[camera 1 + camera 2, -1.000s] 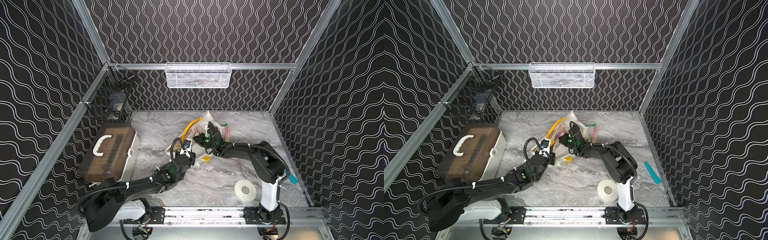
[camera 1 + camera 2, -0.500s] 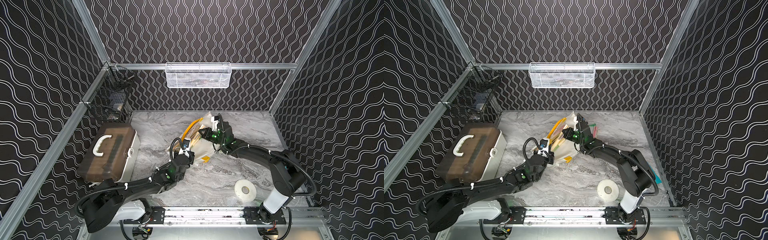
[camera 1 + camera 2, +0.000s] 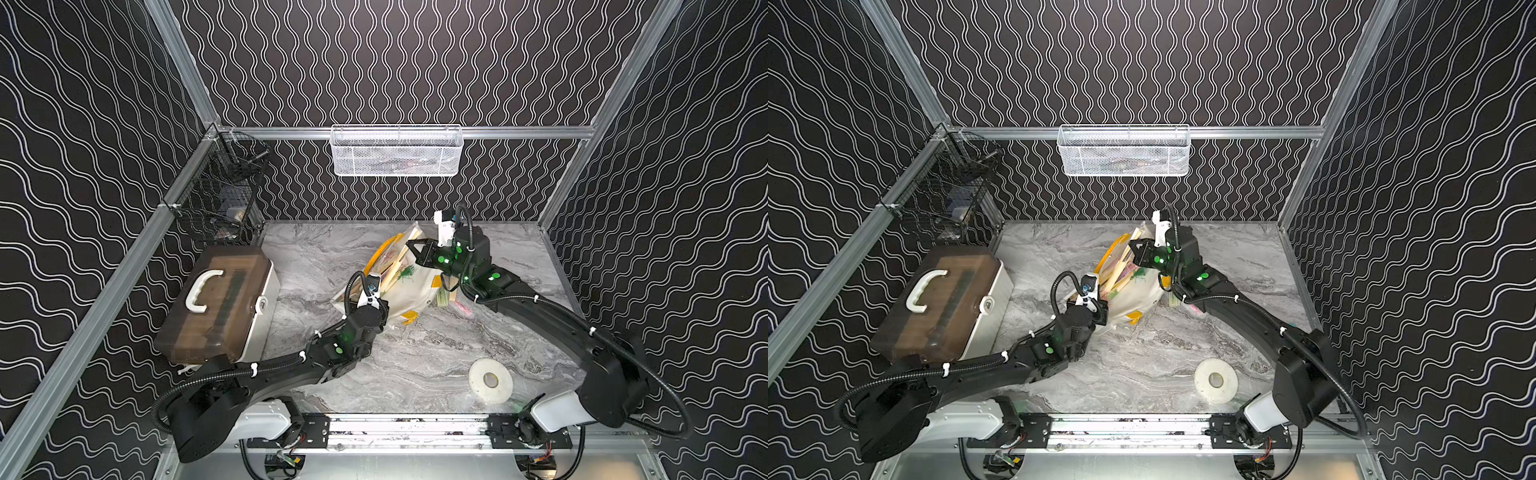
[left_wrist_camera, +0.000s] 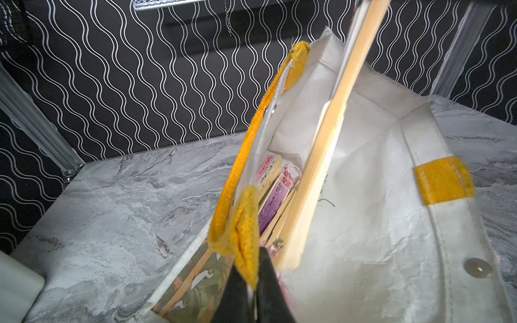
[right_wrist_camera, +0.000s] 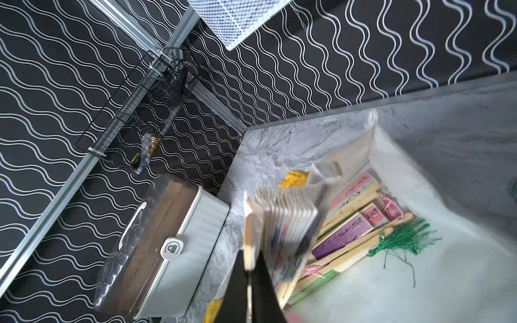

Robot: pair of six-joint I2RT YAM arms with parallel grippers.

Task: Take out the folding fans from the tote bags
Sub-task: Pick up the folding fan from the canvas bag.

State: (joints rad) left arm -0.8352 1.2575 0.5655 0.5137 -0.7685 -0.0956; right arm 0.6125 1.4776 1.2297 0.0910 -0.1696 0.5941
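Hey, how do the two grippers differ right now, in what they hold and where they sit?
The left gripper pinches the yellow handle of the tote bag; the right gripper pinches a folding fan by its bamboo edge. The left gripper sits at the bag's near end, the right gripper at its far end. Both are shut.

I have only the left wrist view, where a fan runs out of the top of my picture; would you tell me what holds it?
Observer: The right gripper is shut on that fan's outer rib; its folds are slightly splayed.
Operator: Thank you. Do any fans lie outside the bag?
Observer: Yes, loose fans lie on the table, right beside the bag.
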